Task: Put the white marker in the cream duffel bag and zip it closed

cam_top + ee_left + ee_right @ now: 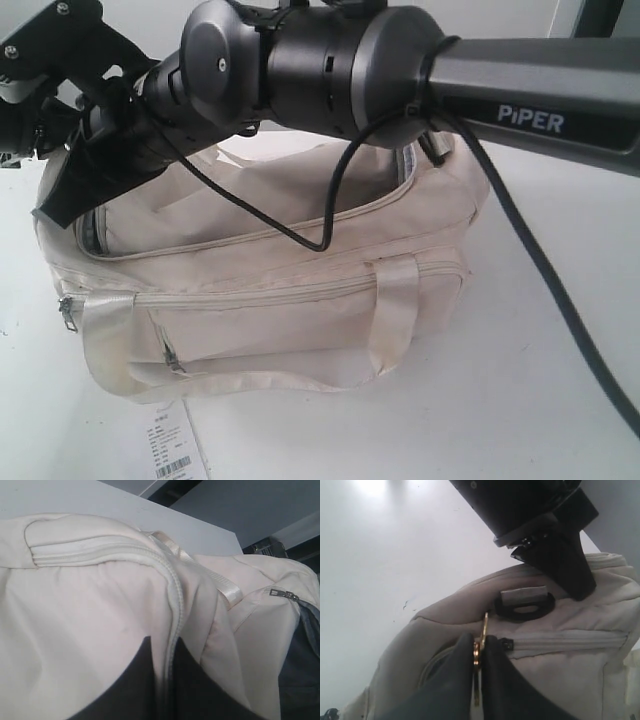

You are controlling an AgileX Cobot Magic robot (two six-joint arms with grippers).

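Ready to zip
Right end effector (479,642) pinches the gold ring zip pull (482,630) at the cream duffel bag's (300,300) end, left end effector (164,650) pinches its zip seam; white marker unseen, likely inside; slack fabric could jam the zip, or the ring slip free

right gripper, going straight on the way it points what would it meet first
The right gripper pinches the gold zip pull; straight beyond, likely the end of the cream duffel bag by the black buckle, depth unclear.
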